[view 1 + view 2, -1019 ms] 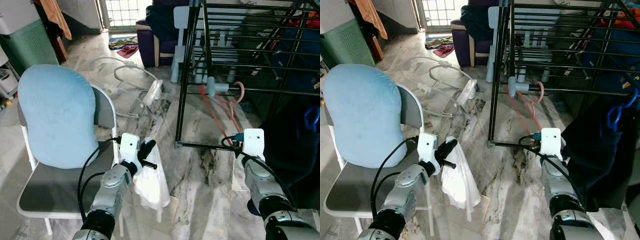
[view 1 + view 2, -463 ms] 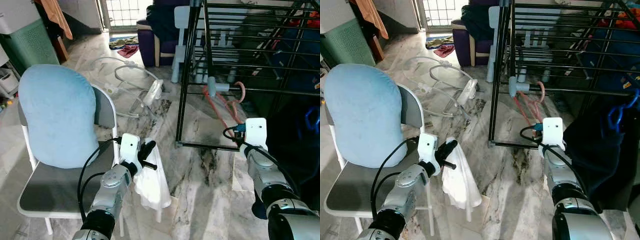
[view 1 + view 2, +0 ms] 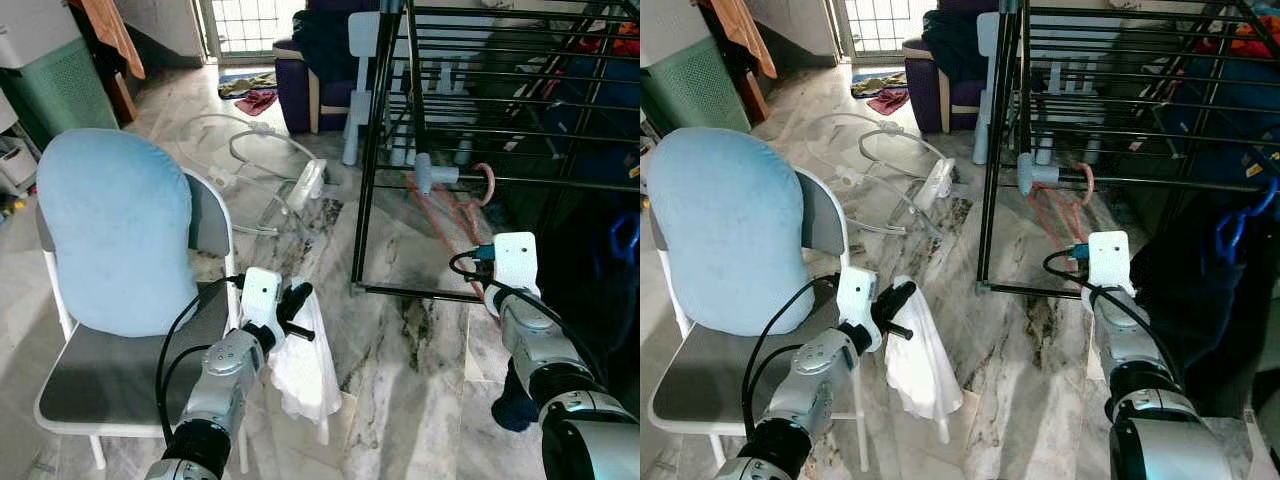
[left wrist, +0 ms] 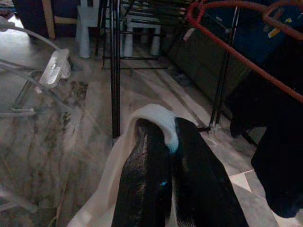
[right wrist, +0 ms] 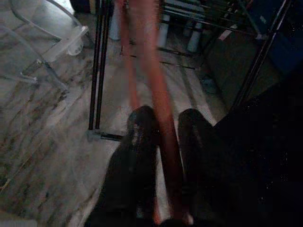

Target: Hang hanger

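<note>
Since a second ago the right arm has lifted and reached farther toward the drying rack, carrying the hanger up with it, while the left arm has stayed where it was beside the chair.

The right claw (image 5: 163, 127) is closed on the red hanger (image 3: 455, 205); in the right wrist view the red bar runs between the two black fingers (image 5: 139, 142) and is blurred. From that grip the hanger slants up toward the drying rack (image 3: 480, 120), and its hook end sits at a horizontal rail of the rack beside a pale grey fitting (image 3: 425, 172). Whether the hook is resting on the rail or only touching it cannot be told. The white wrist housing of the right arm (image 3: 515, 262) is near the rack's lower crossbar, and a dark garment (image 3: 1200, 300) hangs just to the robot's right of the arm.

The left claw (image 4: 168, 142) is pinched shut on a white cloth (image 3: 305, 365), whose folded edge pokes out between the fingertips while the rest hangs down toward the marble floor (image 3: 400, 350). This claw sits beside a grey chair (image 3: 110, 385), which carries a light blue cushion (image 3: 115, 230) against its back.

Farther off on the floor lie a clear plastic frame (image 3: 265, 170) and some clothes (image 3: 250, 92), with a dark blue armchair (image 3: 320, 60) behind them and a green basket (image 3: 60, 90) on the robot's left.
</note>
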Available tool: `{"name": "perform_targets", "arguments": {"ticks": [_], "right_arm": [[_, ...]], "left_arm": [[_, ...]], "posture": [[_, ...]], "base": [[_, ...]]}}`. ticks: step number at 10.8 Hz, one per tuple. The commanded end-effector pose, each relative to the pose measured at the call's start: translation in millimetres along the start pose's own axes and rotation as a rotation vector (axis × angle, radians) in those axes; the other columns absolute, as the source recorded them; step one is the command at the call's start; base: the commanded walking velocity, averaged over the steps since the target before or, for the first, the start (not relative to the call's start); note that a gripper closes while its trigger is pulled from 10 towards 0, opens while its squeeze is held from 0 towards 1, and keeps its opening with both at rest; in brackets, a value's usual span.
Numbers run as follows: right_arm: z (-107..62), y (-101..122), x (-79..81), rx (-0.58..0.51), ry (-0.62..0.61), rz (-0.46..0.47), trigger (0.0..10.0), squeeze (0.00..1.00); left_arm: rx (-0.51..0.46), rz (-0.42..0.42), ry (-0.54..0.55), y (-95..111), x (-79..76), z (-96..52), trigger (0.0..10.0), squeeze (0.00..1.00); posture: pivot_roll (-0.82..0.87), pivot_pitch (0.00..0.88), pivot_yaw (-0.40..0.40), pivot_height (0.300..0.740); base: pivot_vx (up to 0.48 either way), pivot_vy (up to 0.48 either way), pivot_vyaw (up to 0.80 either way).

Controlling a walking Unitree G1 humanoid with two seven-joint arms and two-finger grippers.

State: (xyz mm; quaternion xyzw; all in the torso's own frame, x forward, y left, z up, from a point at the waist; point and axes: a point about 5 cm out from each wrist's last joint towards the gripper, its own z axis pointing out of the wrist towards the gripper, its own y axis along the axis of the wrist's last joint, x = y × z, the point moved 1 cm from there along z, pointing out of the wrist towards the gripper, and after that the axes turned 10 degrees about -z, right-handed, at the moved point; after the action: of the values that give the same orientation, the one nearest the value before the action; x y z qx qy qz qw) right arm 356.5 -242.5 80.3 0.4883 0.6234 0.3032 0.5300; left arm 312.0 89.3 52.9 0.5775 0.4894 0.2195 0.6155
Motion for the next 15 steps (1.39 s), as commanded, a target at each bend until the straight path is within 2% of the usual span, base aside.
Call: {"name": "perform_targets", "arguments": {"ticks": [1, 4, 7, 9, 10, 11, 12, 14, 15], "right_arm": [[2.9, 6, 1.2, 0.001, 0.016, 0.001, 0.7, 0.00], [4.0, 8, 2.0, -0.001, 0.029, 0.000, 1.0, 0.00], [3.7, 11, 2.7, -0.025, 0.020, 0.026, 0.5, 0.00], [0.6, 32, -2.9, -0.185, -0.040, 0.080, 1.3, 0.00], [-2.7, 33, -4.5, -0.218, -0.059, 0.076, 1.5, 0.00], [-12.9, 25, -5.3, -0.257, -0.058, 0.051, 3.2, 0.00], [-22.2, 11, -2.8, -0.256, -0.030, 0.040, 10.0, 0.00], [-40.2, -21, 4.5, -0.204, -0.017, 0.032, 10.0, 0.00], [-45.8, -26, 10.1, -0.202, -0.019, 0.036, 10.0, 0.00]], "left_arm": [[-0.004, 0.015, -0.005, 2, -1.7, 1.6, 10.0, 0.00], [-0.003, 0.016, -0.003, 1, -1.8, 0.9, 10.0, 0.00], [0.004, 0.017, -0.004, 0, -2.3, 0.6, 10.0, 0.00], [0.008, 0.020, -0.008, 1, -3.2, 2.9, 10.0, 0.00], [0.007, 0.019, -0.009, 1, -3.8, 3.2, 10.0, 0.00], [0.006, 0.020, -0.005, 1, -3.2, 3.4, 10.0, 0.00], [0.014, 0.024, 0.016, 0, 0.2, 2.9, 10.0, 0.00], [0.018, 0.038, 0.065, 0, 4.9, 3.4, 10.0, 0.00], [0.022, 0.042, 0.074, -1, 6.0, 3.7, 10.0, 0.00]], "posture": [[-0.07, 0.029, 0.007, 0.740], [-0.06, 0.029, 0.004, 0.740], [-0.07, 0.029, 0.008, 0.740], [-0.07, 0.029, 0.008, 0.740], [-0.08, 0.026, 0.012, 0.740], [-0.08, 0.026, 0.015, 0.740], [-0.08, 0.026, 0.015, 0.740], [-0.10, 0.027, 0.021, 0.740], [-0.10, 0.028, 0.022, 0.740]], "base": [[0.000, 0.000, 0.00], [0.000, 0.000, 0.00], [0.000, 0.000, 0.00], [0.000, 0.000, 0.00], [0.000, 0.000, 0.00], [0.000, 0.000, 0.00], [0.000, 0.000, 0.00], [0.000, 0.000, 0.00], [0.000, 0.000, 0.00]]}}
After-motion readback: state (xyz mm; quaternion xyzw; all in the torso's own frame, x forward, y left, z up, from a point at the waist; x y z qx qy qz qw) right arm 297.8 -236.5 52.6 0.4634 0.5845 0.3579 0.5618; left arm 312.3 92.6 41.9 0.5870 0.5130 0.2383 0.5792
